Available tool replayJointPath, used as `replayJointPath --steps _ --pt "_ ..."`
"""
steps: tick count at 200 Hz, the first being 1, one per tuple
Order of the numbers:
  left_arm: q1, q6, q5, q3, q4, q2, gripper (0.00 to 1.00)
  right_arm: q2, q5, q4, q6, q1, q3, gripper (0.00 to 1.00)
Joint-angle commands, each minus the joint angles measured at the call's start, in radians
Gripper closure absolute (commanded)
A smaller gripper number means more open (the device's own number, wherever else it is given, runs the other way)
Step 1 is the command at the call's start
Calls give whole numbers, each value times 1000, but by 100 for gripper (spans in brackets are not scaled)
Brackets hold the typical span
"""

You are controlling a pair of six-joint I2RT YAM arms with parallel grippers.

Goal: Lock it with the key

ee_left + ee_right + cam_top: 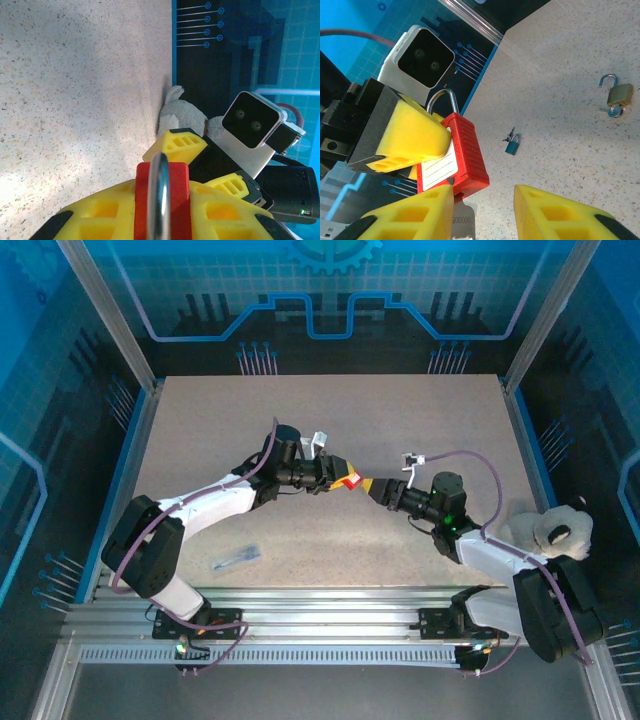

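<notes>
We see a pale, speckled tabletop (420, 410) with a metal rail along its near edge. In the right wrist view a small padlock, with a teal body and a short shackle, lies flat on the stone-like surface. Well apart from it lies a brass padlock (619, 94), its shackle swung open and a small bluish piece touching its lower end. A white-grey plush toy (555, 530) sits at the right edge. From above we make out a small bluish-grey shape (237, 559) near the front edge, left of centre, too small to name.

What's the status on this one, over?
Left claw shut on red padlock. Right claw open at its base. Key sitting in padlock's base. No obstruction seen.
</notes>
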Motion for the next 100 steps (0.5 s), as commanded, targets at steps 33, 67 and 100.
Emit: replayJointPath --steps 33,67,100 --pt "-6 25 24 26 1 -20 100 -15 7 -70 -72 35 54 66" --pt "-6 27 23 26 -2 -21 100 -20 9 -84 -97 55 61 65" --pt "-7 27 18 26 -3 -24 100 -29 15 -111 -120 65 69 65"
